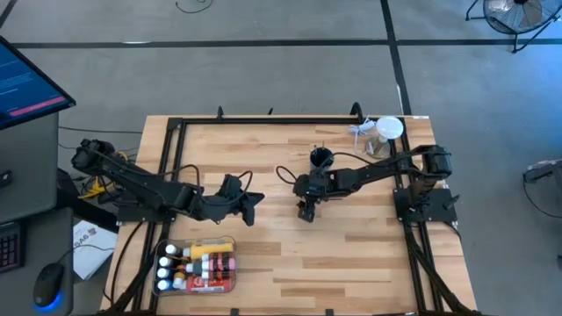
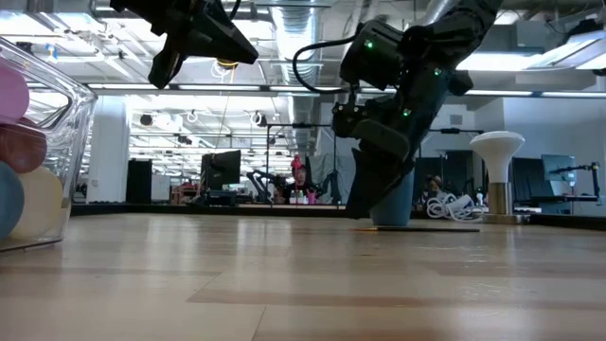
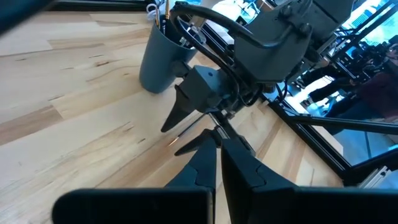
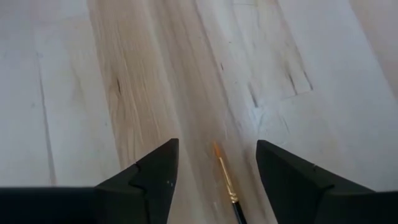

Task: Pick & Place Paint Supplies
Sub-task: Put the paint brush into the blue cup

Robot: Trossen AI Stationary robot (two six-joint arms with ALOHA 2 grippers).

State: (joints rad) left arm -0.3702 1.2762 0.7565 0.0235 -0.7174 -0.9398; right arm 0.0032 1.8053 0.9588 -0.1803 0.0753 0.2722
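A thin brush (image 4: 227, 182) with an orange tip, gold ferrule and dark handle lies flat on the wooden table. My right gripper (image 4: 217, 158) stands open low over it near the table's middle (image 1: 306, 213), pointing steeply down, one finger on either side of the brush's tip end, apart from it. Just beyond it stands a dark cup (image 1: 321, 160) with brush handles sticking out. A clear tray (image 1: 198, 263) near the front left holds several paint bottles and tubes. My left gripper (image 1: 255, 204) hangs shut above the table, left of the right gripper, with nothing in it.
A clear jar with a white lid (image 1: 389, 130) and a coil of white cord stand at the far right corner. A black frame (image 1: 263, 119) runs along the table's far and side edges. Bare wood lies between the tray and the right arm.
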